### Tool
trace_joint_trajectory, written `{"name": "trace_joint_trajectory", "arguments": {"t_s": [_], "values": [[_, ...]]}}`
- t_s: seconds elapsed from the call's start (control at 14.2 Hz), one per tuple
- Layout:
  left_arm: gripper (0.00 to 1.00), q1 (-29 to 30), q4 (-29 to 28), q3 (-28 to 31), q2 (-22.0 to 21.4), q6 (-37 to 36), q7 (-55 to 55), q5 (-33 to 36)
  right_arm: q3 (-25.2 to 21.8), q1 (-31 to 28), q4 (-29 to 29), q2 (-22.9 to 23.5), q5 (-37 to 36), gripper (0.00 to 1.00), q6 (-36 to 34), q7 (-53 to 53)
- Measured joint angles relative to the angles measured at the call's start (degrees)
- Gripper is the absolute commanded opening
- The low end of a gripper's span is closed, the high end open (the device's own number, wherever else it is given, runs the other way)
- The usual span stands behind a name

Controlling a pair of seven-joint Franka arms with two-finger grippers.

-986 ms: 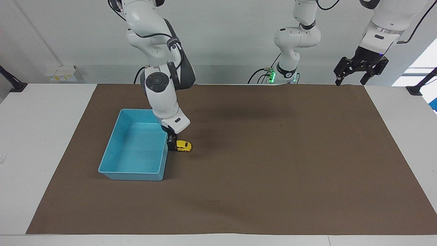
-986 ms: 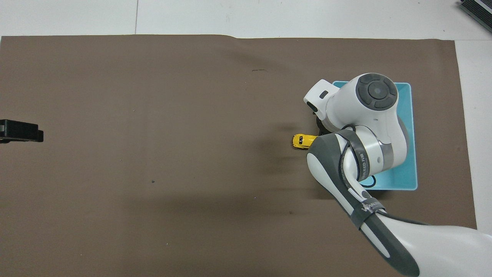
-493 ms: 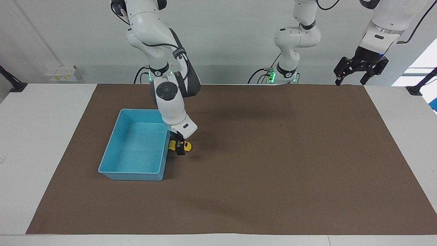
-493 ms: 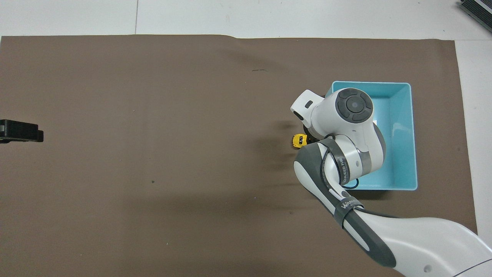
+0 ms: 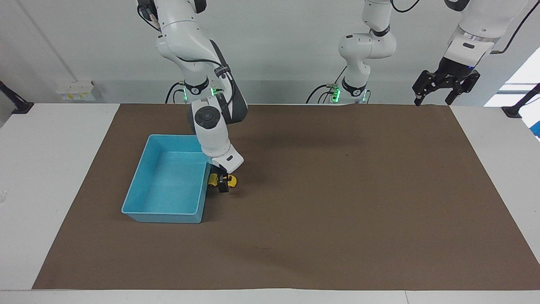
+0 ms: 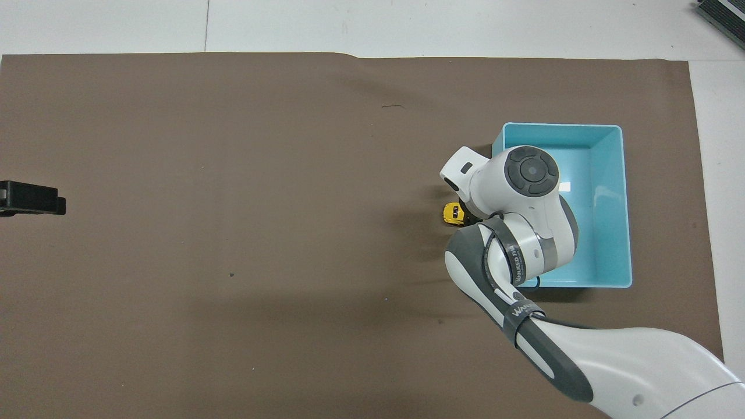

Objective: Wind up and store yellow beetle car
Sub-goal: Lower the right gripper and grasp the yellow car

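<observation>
The yellow beetle car (image 5: 231, 180) stands on the brown mat beside the blue bin (image 5: 136, 195), at the bin's side toward the left arm's end. My right gripper (image 5: 222, 184) is down at mat level astride the car's middle, so yellow shows on either side of it. In the overhead view only the car's end away from the bin (image 6: 450, 213) shows; the right arm's wrist hides the rest and the gripper. The bin (image 6: 626, 203) holds nothing that I can see. My left gripper (image 5: 433, 99) waits open, up in the air over the middle of the mat's left end.
The brown mat (image 5: 337, 211) covers most of the white table (image 5: 42, 169). The left gripper's tips (image 6: 32, 198) show at the edge of the overhead view. A wall socket block (image 5: 76, 90) sits at the table's edge near the robots.
The right gripper moved from the car's bin end to over its middle and came down astride it. In the last half second it kept moving slowly. The car stayed put. The left arm has not moved.
</observation>
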Motion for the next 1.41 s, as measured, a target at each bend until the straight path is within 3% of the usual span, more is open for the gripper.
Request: {"name": "trace_joint_trajectory", "arguments": {"t_s": [0.21, 0.28, 0.35, 0.77, 1.41], "values": [[1.00, 0.0, 0.0, 0.0, 0.0, 0.0, 0.0, 0.0, 0.0, -0.1, -1.4, 0.0, 0.0, 0.97, 1.8, 0.0], [1.00, 0.0, 0.0, 0.0, 0.0, 0.0, 0.0, 0.0, 0.0, -0.1, -2.0, 0.0, 0.0, 0.84, 2.4, 0.0], [1.00, 0.0, 0.0, 0.0, 0.0, 0.0, 0.0, 0.0, 0.0, -0.1, -2.2, 0.0, 0.0, 0.57, 2.7, 0.0], [1.00, 0.0, 0.0, 0.0, 0.0, 0.0, 0.0, 0.0, 0.0, 0.1, -2.2, -0.1, -0.5, 0.14, 2.7, 0.0], [1.00, 0.0, 0.0, 0.0, 0.0, 0.0, 0.0, 0.0, 0.1, 0.2, -0.2, -0.1, -0.9, 0.06, 1.7, 0.1]]}}
